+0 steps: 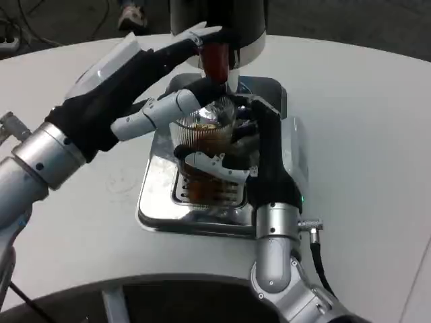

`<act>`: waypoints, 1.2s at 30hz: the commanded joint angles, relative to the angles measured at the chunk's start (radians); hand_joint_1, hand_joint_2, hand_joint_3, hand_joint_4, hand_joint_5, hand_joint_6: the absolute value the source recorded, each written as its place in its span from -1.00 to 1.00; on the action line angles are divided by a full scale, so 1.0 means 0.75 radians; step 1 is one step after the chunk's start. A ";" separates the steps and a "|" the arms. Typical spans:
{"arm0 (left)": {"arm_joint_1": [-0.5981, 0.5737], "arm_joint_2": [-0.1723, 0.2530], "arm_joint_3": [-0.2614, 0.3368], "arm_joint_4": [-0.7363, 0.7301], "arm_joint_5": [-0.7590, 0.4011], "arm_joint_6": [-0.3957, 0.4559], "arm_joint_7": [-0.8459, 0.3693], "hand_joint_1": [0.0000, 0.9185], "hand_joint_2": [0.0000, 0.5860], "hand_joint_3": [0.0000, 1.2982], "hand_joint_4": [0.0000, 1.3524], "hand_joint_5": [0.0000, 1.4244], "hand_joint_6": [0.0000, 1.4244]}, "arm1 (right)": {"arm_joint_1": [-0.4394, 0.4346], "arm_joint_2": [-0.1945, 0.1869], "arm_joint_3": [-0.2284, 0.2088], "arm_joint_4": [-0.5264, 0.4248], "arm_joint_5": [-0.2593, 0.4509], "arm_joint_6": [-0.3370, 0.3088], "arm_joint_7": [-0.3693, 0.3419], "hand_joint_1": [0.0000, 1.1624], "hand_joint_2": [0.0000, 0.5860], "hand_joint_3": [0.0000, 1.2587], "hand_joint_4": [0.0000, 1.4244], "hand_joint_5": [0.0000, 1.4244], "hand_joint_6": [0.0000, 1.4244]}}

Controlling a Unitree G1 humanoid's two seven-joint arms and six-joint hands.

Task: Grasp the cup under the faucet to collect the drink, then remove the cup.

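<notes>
- The clear ribbed plastic cup (205, 138) is held above the shiny metal drip tray (156, 195) of the dark cylindrical drink dispenser (215, 20), right below the red faucet lever (215, 60).
- Brown drink is already showing inside the cup, so the collecting looks well underway — perhaps nearly done, though the fill level is hard to judge.
- What is left, as I read it: letting go of the lever and carrying the cup away from the tray.
- The right hand (232, 151) is wrapping its black and white fingers around the cup from the right side, holding it.
- The left hand (145, 87) is reaching in from the left with fingers extended; its upper fingertips are lying at the red lever, apparently pressing it, while a lower finger is hovering above the cup — it is gripping nothing.
- The tray is resting on the round white surface (363, 114).
</notes>
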 commanded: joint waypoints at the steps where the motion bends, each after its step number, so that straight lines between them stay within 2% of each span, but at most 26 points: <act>1: 0.033 -0.019 0.039 -0.044 -0.050 0.038 -0.029 -1.00 -0.53 -0.84 -1.00 -0.84 -0.92 | 0.037 0.188 0.011 -0.087 -0.010 -0.010 -0.037 0.55 -0.72 0.34 0.20 0.48 0.42; 7: 0.062 -0.018 0.069 -0.102 -0.069 0.066 -0.048 -1.00 -0.54 -0.86 -1.00 -0.85 -0.92 | 0.077 0.180 0.029 -0.143 -0.016 0.009 -0.031 0.54 -0.75 0.35 0.21 0.51 0.45; 12: 0.078 -0.022 0.088 -0.143 -0.083 0.091 -0.059 -1.00 -0.54 -0.89 -1.00 -0.86 -0.93 | 0.109 0.178 0.042 -0.182 -0.018 0.024 -0.025 0.57 -0.68 0.37 0.22 0.51 0.49; 19: 0.093 -0.030 0.111 -0.188 -0.104 0.112 -0.069 -1.00 -0.54 -0.90 -1.00 -0.89 -0.94 | 0.162 0.176 0.063 -0.242 -0.023 0.041 -0.021 0.59 -0.69 0.37 0.22 0.51 0.49; 31: 0.136 -0.044 0.153 -0.242 -0.131 0.127 -0.052 -1.00 -0.53 -0.94 -1.00 -0.89 -0.94 | 0.313 0.162 0.113 -0.427 -0.046 0.081 0.008 0.59 -0.73 0.37 0.22 0.51 0.50; 36: 0.191 -0.054 0.185 -0.257 -0.134 0.097 -0.048 -1.00 -0.52 -0.94 -1.00 -0.86 -0.91 | 0.374 0.152 0.127 -0.503 -0.060 0.103 0.030 0.59 -0.74 0.37 0.23 0.51 0.53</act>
